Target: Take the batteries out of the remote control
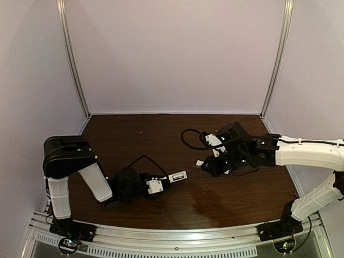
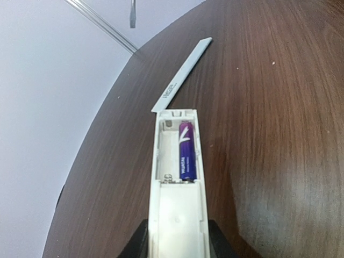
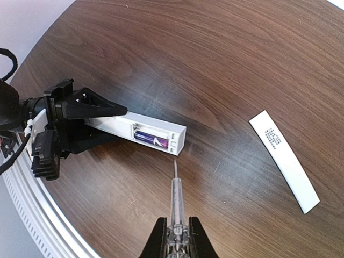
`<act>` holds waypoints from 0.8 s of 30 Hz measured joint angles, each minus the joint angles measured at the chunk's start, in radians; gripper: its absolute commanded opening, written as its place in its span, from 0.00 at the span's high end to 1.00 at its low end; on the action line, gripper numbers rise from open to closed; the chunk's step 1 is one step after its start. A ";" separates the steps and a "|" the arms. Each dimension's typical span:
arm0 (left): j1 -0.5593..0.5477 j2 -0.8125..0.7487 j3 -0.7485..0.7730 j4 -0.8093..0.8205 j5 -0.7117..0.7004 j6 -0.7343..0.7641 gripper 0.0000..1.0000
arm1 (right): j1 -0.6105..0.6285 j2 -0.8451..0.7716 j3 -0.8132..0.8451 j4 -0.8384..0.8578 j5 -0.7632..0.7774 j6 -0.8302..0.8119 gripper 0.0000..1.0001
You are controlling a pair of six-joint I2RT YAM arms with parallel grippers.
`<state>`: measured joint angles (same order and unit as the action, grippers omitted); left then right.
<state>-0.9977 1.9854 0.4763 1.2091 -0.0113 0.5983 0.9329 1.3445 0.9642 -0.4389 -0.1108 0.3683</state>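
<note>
From where I stand, the left pincer [image 2: 177, 243] is clenched on the closed end of the remote control [image 2: 174, 177], holding it low over the counter [image 1: 161, 140] with the open battery bay facing up. The back cover [image 3: 282, 158] is off and lies flat on the wood, well apart from the remote. One purple battery [image 2: 186, 150] sits in one of the two slots. The slot next to it looks empty, with only a bit of its metal contact showing.

The right pincer [image 3: 174, 236] is clenched on the clear handle of a thin screwdriver [image 3: 174, 201]. Its tip points towards the open end of the remote, close to it but not touching.

I'd say that battery is a light, hard, smooth little thing. It would roll once it's loose, and it looks too snug in its slot for fingers to get round it. The contacts are probably pressing on both ends, so the place to work is one end of the cell, levering it up with the blade tip rather than gripping it. The remote's shell is thin, stiff plastic and nearly weightless. It would shift under any prying, so the grip on the solid end, clear of the bay, looks right to me. The slot walls are slender, and I'd expect a hard pry to mark them or flick the battery across the counter.
</note>
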 measured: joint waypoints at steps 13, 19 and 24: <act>-0.064 0.055 -0.071 0.169 -0.137 0.136 1.00 | 0.000 0.000 0.000 -0.021 0.010 -0.031 1.00; -0.071 0.051 -0.094 0.192 -0.150 0.143 1.00 | 0.000 0.000 0.000 -0.021 0.006 -0.032 1.00; -0.071 0.021 -0.095 0.142 -0.134 0.134 1.00 | 0.000 0.000 0.000 -0.021 -0.005 -0.032 1.00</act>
<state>-1.0691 2.0068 0.3813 1.3506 -0.1452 0.7322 0.9329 1.3445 0.9642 -0.4595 -0.1154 0.3363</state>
